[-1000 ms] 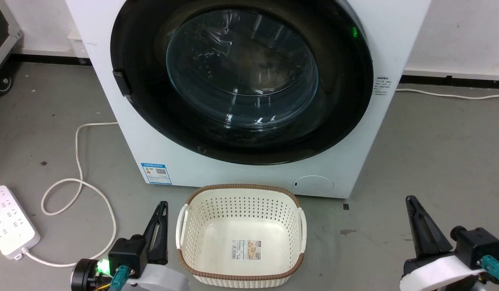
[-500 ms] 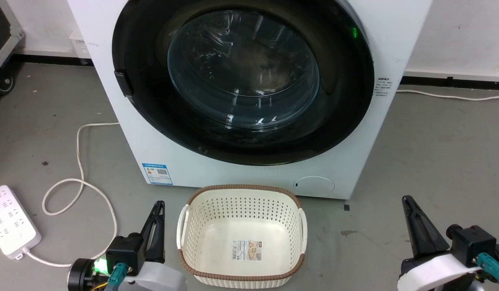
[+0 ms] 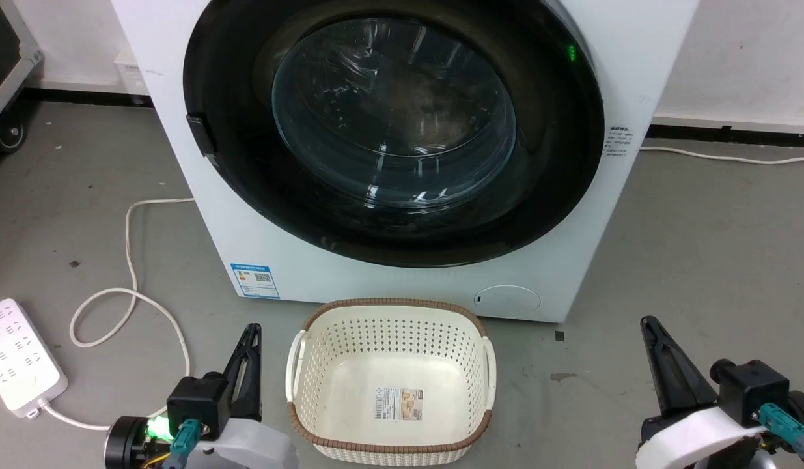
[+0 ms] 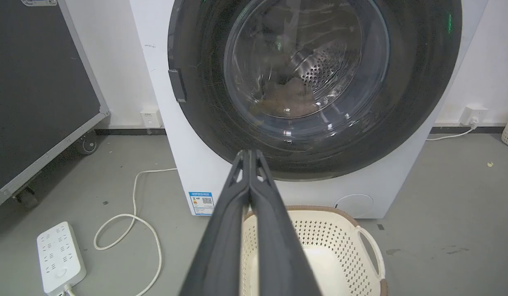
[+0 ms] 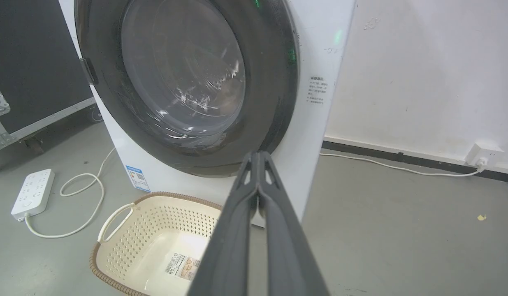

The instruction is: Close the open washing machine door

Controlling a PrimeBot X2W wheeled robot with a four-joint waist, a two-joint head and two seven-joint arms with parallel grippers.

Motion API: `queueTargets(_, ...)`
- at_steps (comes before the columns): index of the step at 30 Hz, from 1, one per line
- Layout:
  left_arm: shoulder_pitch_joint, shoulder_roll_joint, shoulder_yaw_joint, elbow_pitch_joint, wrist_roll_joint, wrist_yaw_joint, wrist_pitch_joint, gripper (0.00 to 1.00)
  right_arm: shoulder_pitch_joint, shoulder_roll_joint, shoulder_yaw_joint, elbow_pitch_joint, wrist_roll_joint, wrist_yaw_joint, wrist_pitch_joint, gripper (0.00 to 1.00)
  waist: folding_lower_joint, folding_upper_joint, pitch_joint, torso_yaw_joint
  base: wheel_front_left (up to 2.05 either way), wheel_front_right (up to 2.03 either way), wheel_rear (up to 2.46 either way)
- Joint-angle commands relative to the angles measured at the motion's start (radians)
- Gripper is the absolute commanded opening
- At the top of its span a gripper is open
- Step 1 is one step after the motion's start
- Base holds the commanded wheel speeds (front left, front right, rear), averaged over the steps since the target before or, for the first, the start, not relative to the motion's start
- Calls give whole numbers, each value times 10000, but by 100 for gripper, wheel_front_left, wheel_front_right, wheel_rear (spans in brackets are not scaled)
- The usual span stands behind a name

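Observation:
The washing machine door [image 3: 395, 124], round, black-rimmed with a bulging glass window, lies flat against the white machine's front [image 3: 258, 254]. Its small black handle [image 3: 200, 135] sits on the left rim. The left wrist view shows the door [image 4: 307, 65] with the steel drum behind the glass. In the right wrist view the door [image 5: 184, 78] sits flush with the front. My left gripper [image 3: 249, 342] is shut and empty, low on the floor side, left of the basket. My right gripper [image 3: 655, 345] is shut and empty at the lower right. Both are well short of the door.
A cream perforated basket [image 3: 388, 329] stands empty on the floor right before the machine, between my arms. A white power strip [image 3: 21, 358] and its looped cable [image 3: 128, 260] lie at the left. A black wheeled case [image 4: 35, 82] stands at the far left.
Both grippers have drawn slightly leftward in the head view, while the view itself has shifted a little. The door stands as before.

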Motion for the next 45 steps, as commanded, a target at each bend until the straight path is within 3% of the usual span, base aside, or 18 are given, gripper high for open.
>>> queueTargets(1, -28, -22, 50, -55, 89, -20, 57, 0, 33, 54, 32, -91, -62, -4, 42, 0, -1, 0, -2, 3, 0, 0, 0)
queueTargets(45, -45, -109, 564, -335, 337, -136, 978, 0, 54, 125, 364, -485, -405, -7, 966, 0, -1, 0, -87, 103, 0, 0, 0)
